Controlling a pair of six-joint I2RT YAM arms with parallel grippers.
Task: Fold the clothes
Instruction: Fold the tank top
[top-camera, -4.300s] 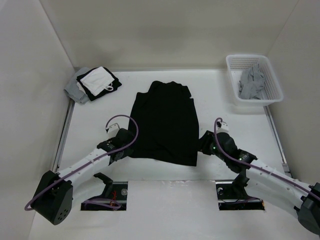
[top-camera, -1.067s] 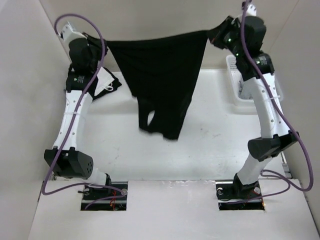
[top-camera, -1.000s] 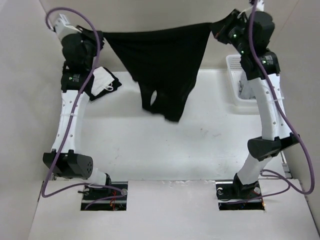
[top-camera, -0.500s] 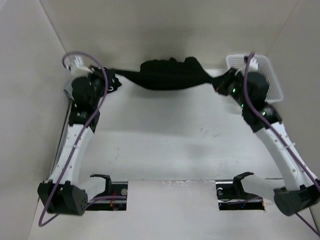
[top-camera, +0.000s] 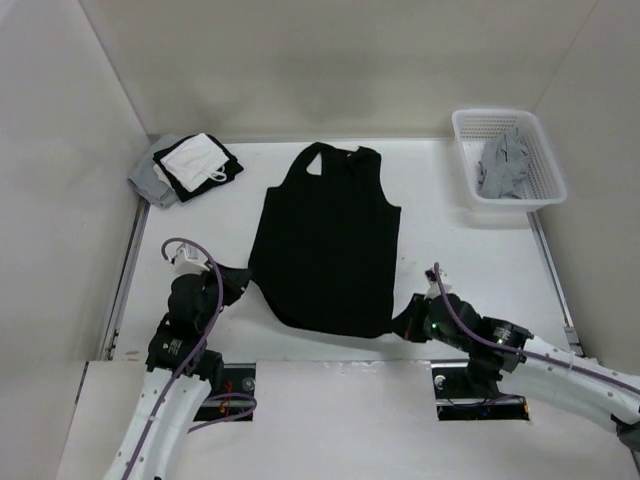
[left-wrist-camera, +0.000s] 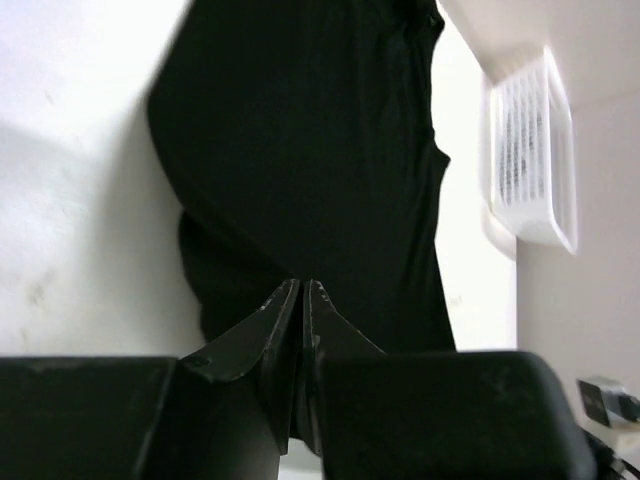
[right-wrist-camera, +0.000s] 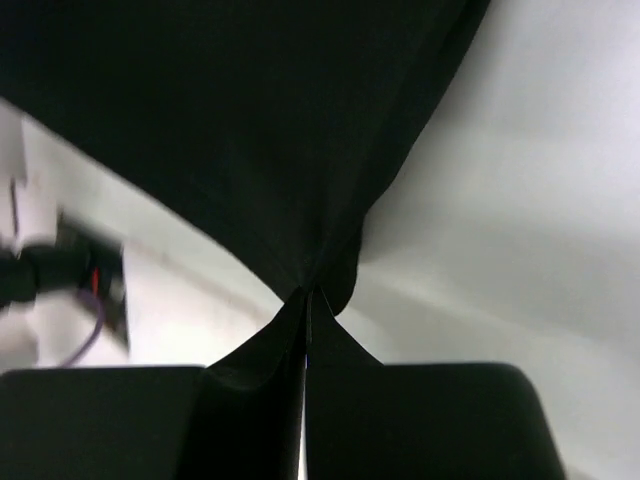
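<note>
top (top-camera: 325, 250) spread flat on worktop (top-camera: 470, 270), straps far | hem corners pinched by closed left fingers (left-wrist-camera: 268, 322) and right fingers (right-wrist-camera: 270, 345) | no fold made yet, all folding left

One black garment (top-camera: 325, 250) lies mid-frame on the one tabletop (top-camera: 470, 260). One white basket (top-camera: 497, 113), upper right, holds one grey garment (top-camera: 503, 165). One pile of clothes (top-camera: 190, 165) sits upper left. Two arms show at the bottom, so two end effectors: the left end effector (left-wrist-camera: 302, 288) and the right end effector (right-wrist-camera: 307, 295).
</note>
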